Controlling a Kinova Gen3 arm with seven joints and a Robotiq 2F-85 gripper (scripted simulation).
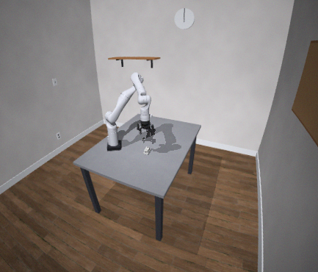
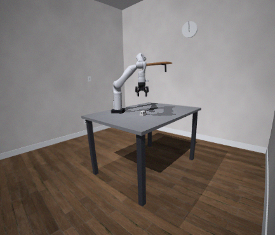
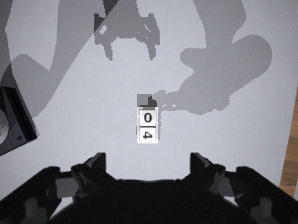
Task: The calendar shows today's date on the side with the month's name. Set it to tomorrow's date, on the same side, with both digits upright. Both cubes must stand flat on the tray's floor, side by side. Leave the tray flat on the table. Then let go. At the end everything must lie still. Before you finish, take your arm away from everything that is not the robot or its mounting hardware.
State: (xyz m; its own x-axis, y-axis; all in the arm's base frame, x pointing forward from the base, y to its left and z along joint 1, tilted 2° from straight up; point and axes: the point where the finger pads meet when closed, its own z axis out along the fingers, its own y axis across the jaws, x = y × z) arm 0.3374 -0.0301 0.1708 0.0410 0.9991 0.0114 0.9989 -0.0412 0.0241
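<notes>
The small white calendar [image 1: 146, 150] [image 2: 143, 112] [image 3: 148, 126] stands near the middle of the grey table [image 1: 132, 173] [image 2: 162, 119] [image 3: 75, 100]. In the wrist view its two cubes sit side by side, and their upper faces show a 0 [image 3: 148, 118] and a 4 [image 3: 148, 135]. A small grey part [image 3: 144, 99] adjoins the 0 cube on the far side. The side with the month's name does not show. My gripper [image 1: 146, 135] [image 2: 141, 94] [image 3: 148, 162] is open and empty. It hangs well above the table, pointing down, with the calendar just ahead of its fingertips in the wrist view.
The arm's black base [image 1: 114, 146] [image 2: 117, 110] [image 3: 12, 125] stands on the table to the left of the calendar. The table's edge [image 3: 287, 145] runs along the right side of the wrist view. A wooden shelf [image 1: 134, 58] hangs on the back wall.
</notes>
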